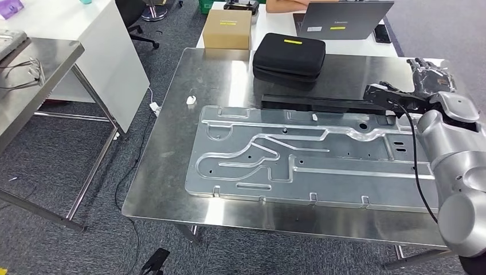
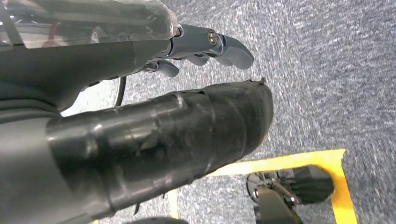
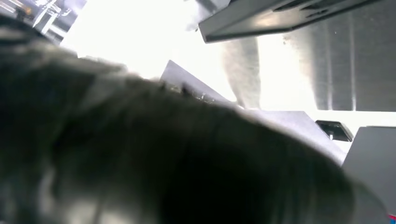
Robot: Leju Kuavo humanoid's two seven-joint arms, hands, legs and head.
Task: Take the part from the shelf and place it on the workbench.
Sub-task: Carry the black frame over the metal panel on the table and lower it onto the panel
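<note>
A long black bar-shaped part (image 1: 321,103) lies flat on the steel workbench (image 1: 172,172), along the far edge of a large grooved aluminium plate (image 1: 304,154). My right arm reaches in from the right. Its wrist sits over the bar's right end, and my right hand (image 1: 428,73) is just beyond it near the bench's far right corner. Whether its fingers touch the bar is not clear. The right wrist view is blurred and dark. My left hand (image 2: 154,130) hangs over grey carpet with nothing in it.
A black zip case (image 1: 289,55) stands behind the bar. A cardboard box (image 1: 227,28) and a laptop (image 1: 344,20) sit on the white table beyond. A steel shelf frame (image 1: 34,74) is at the left. A small white object (image 1: 191,99) lies on the bench.
</note>
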